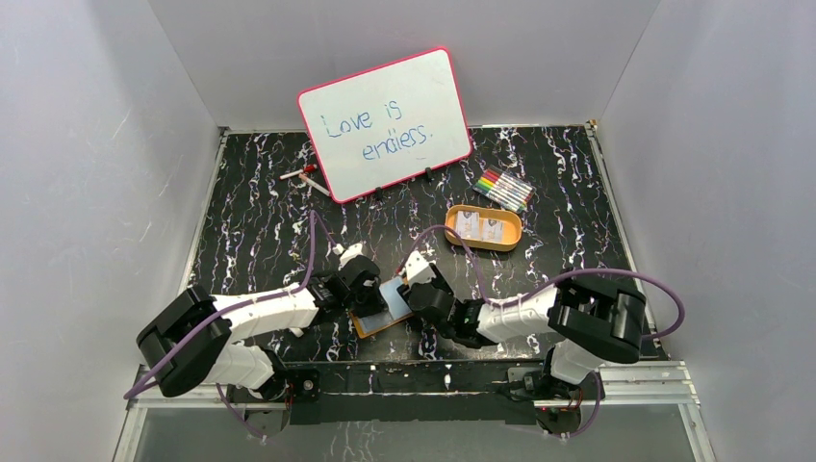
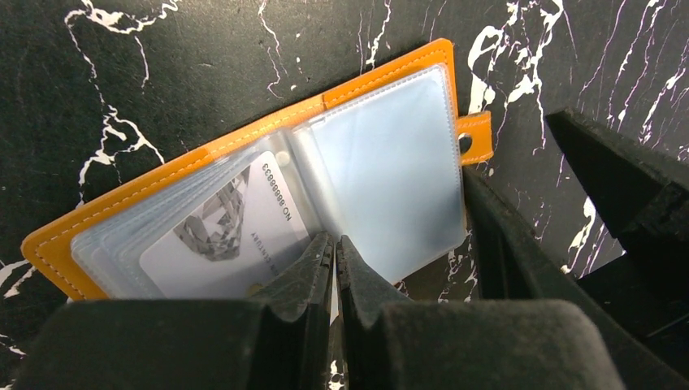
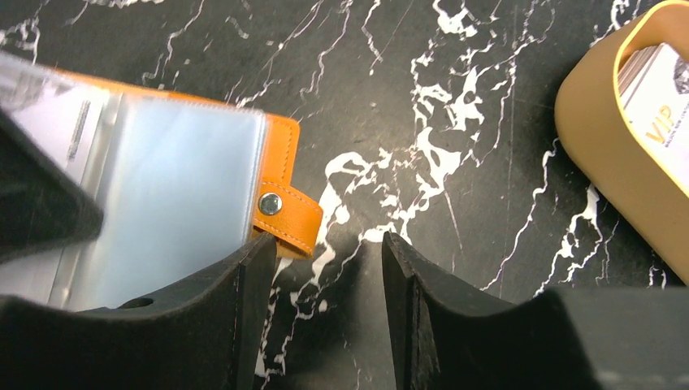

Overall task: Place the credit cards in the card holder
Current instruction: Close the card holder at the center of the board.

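On the black marbled table the larger container is an orange oval tray, which stands on the right side and holds a few pale credit cards lying flat; in the right wrist view one of them shows the word "VIP". The smaller container, the orange card holder, lies open and flat near the front edge, between the two arms and well apart from the tray. One pale card is already inside a clear sleeve on its left half, while the sleeve on the right half looks empty. At the back a pink-rimmed whiteboard leans with "Love is endless." written on it. A row of coloured markers lies beside the tray, and a small red and white pen lies left of the board. The left gripper has its fingers pressed together at the near edge of the sleeves, by the fold; I cannot tell if a sleeve is caught between them. The right gripper is spread over bare table, holding nothing, one finger just beside the snap tab.
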